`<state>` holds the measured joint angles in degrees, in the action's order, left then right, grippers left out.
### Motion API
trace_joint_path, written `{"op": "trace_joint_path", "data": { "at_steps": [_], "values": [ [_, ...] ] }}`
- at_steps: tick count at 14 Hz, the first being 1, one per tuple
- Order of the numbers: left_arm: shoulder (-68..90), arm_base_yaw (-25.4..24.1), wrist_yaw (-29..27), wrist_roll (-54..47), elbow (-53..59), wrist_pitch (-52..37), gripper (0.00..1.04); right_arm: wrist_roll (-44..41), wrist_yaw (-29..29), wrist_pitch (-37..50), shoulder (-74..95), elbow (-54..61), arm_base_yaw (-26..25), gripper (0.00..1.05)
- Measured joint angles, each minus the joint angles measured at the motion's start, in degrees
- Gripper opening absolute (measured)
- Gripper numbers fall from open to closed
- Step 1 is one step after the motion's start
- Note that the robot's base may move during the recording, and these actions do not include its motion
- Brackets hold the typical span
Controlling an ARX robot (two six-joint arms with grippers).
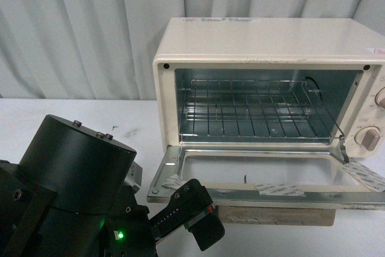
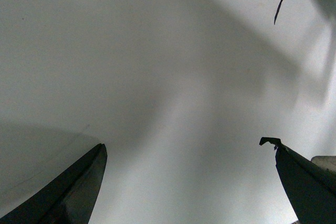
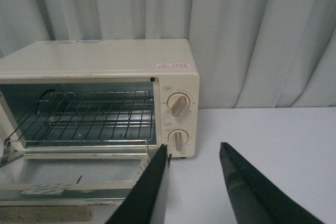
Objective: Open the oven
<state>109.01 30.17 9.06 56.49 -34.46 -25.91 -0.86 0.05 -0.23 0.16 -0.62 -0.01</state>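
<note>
The oven is cut off at the front view's right edge, along with its top knob. The sticker words are too small to read.

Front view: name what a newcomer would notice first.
The oven stands right of centre, its door mostly lowered and the wire rack bare inside. The left arm fills the lower-left corner with its black bulk, close to the door's left end.
</note>
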Motion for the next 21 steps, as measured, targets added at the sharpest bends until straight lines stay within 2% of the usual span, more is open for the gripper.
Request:
{"op": "trace_joint_path", "data": {
  "at_steps": [1, 2, 3, 4, 6, 8, 9, 12, 14, 16, 19, 20, 21],
  "values": [
    [0.0, 0.0, 0.0, 0.0, 0.0, 0.0, 0.98, 0.0, 0.0, 0.0, 0.0, 0.0, 0.0, 0.41],
    [0.0, 0.0, 0.0, 0.0, 0.0, 0.0, 0.98, 0.0, 0.0, 0.0, 0.0, 0.0, 0.0, 0.72],
    [-0.8, 2.2, -12.6, 7.4, 2.1, -4.0, 0.98, 0.0, -0.1, 0.0, 0.0, 0.0, 0.0, 0.98],
    [-2.7, 2.2, -16.6, 12.0, 3.8, -6.3, 0.98, 0.0, 0.0, 0.0, 0.0, 0.0, 0.0, 0.98],
    [-5.7, 0.8, -17.9, 15.9, 4.6, -9.4, 0.98, 0.0, -0.1, 0.0, 0.0, 0.0, 0.0, 0.98],
    [-8.0, 1.0, -15.8, 17.1, 7.8, -10.5, 0.98, 0.0, 0.0, 0.0, 0.0, 0.0, 0.0, 0.98],
    [-11.5, 0.9, -11.7, 16.3, 10.7, -8.8, 0.98, 0.0, 0.0, 0.0, 0.0, 0.0, 0.0, 0.98],
    [-26.5, -5.0, -6.4, 8.9, 15.7, 0.8, 0.98, 0.0, 0.0, 0.0, 0.0, 0.0, 0.0, 0.98],
    [-44.4, -10.2, -4.0, -0.7, 16.8, 15.4, 0.98, 0.0, -0.1, 0.0, 0.0, 0.0, 0.0, 0.98],
    [-56.3, -11.6, -6.5, -7.0, 16.3, 24.1, 0.98, 0.0, -0.1, 0.0, 0.0, 0.0, 0.0, 0.98],
    [-63.3, -11.9, -9.2, -12.0, 13.4, 29.7, 0.98, 0.0, -0.1, 0.0, 0.0, 0.0, 0.0, 0.98],
    [-65.2, -11.7, -12.4, -16.0, 12.5, 26.5, 0.96, 0.0, 0.0, 0.0, 0.0, 0.0, 0.0, 0.98],
    [-68.5, -11.2, -21.0, -25.4, 17.3, 11.6, 0.84, 0.0, 0.0, 0.0, 0.0, 0.0, 0.0, 0.98]
  ]
}}
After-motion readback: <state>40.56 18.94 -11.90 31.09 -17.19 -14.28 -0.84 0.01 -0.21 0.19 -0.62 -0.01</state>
